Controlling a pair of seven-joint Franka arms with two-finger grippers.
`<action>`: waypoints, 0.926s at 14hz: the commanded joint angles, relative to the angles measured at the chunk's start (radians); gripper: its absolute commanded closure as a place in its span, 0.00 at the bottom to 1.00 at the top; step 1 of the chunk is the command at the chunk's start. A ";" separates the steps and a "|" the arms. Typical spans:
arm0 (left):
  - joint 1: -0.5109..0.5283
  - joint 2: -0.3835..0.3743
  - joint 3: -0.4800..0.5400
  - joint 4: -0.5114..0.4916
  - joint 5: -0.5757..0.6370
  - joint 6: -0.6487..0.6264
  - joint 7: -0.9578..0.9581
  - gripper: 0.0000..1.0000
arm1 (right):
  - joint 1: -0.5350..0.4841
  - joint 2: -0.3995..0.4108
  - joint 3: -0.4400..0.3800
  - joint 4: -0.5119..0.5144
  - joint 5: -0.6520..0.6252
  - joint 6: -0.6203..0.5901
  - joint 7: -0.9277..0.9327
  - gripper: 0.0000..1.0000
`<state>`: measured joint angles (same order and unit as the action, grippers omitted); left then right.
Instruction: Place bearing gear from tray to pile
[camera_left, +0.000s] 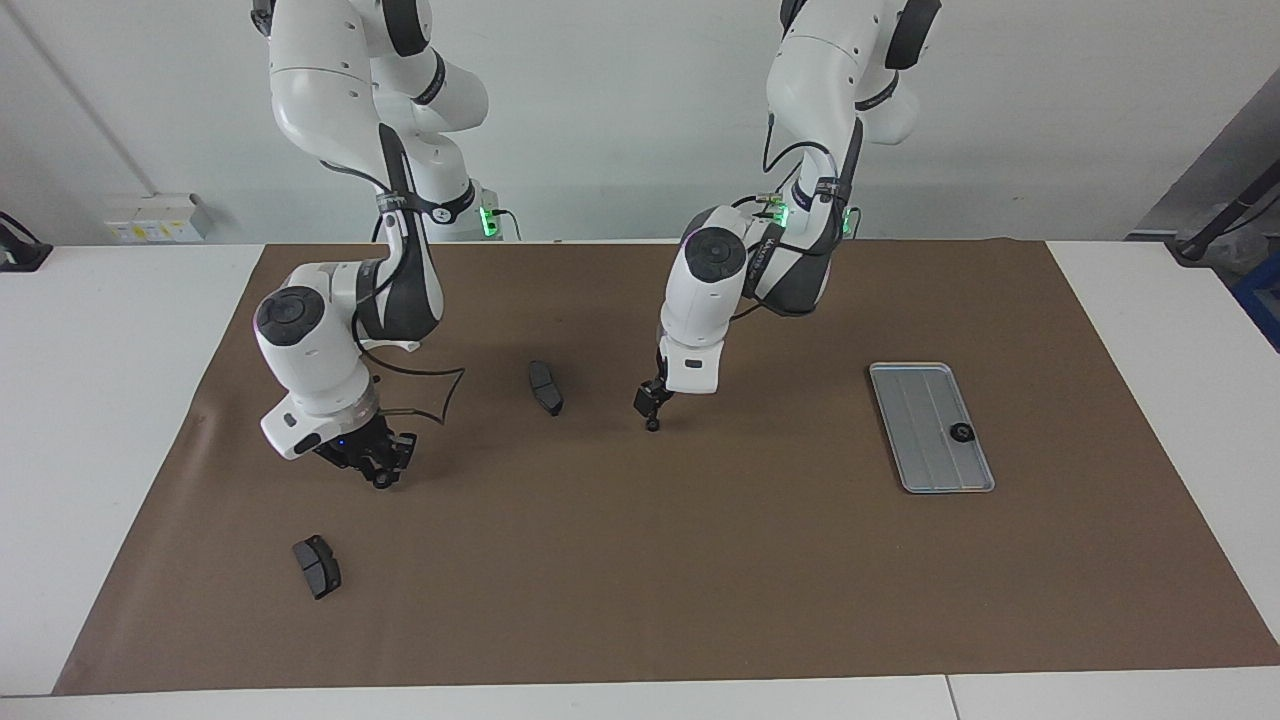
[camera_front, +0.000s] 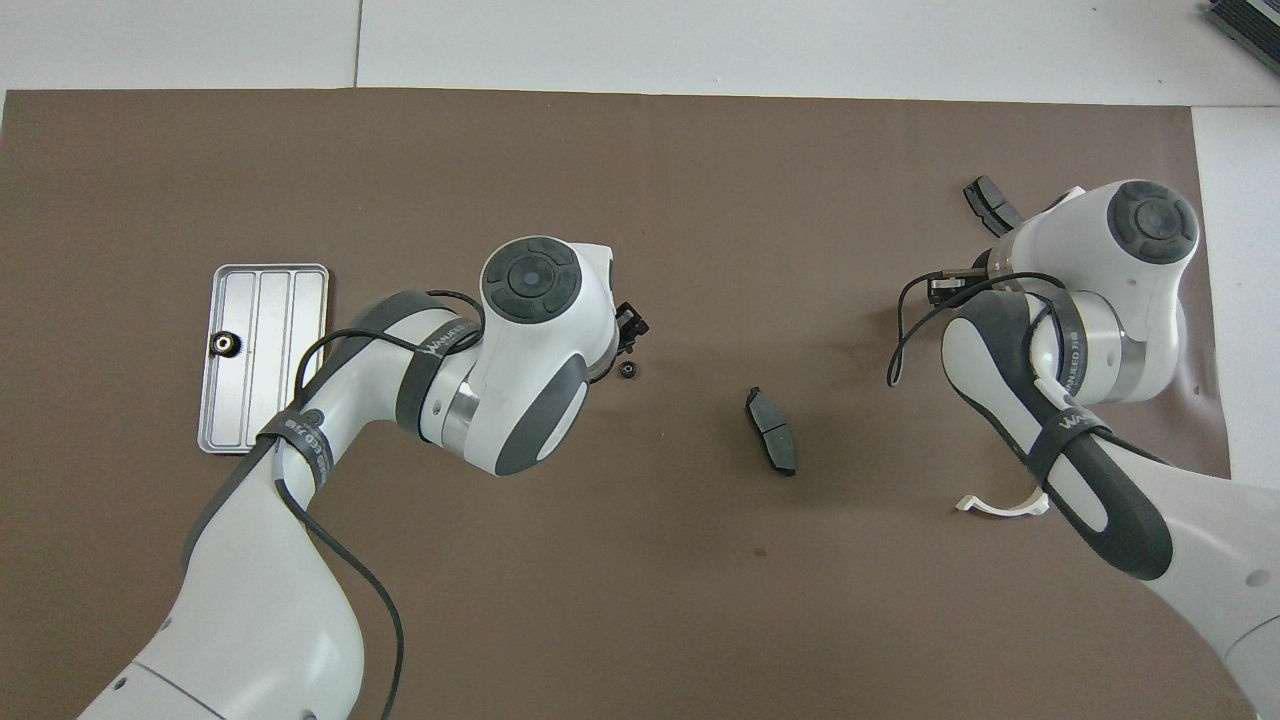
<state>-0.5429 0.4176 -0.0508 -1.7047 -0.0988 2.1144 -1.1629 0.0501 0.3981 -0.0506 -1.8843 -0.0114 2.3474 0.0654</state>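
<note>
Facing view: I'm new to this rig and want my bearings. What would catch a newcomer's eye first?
First, the left gripper hanging just over a small black gear that lies on the brown mat mid-table, and the right gripper over bare mat toward the right arm's end. Next, the silver tray toward the left arm's end, with a second gear on it.
</note>
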 joint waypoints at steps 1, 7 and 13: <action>0.171 -0.007 -0.003 0.066 -0.001 -0.125 0.226 0.01 | -0.013 -0.011 0.014 -0.030 0.051 0.027 -0.038 0.84; 0.523 -0.023 -0.001 0.034 -0.001 -0.142 0.832 0.02 | 0.014 -0.036 0.015 -0.012 0.053 0.017 -0.027 0.00; 0.653 -0.054 0.000 -0.049 0.016 -0.125 1.164 0.06 | 0.117 -0.107 0.014 0.083 0.047 -0.126 0.114 0.00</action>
<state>0.0832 0.4124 -0.0388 -1.6947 -0.0977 1.9826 -0.0655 0.1390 0.3087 -0.0405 -1.8488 0.0196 2.2973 0.1230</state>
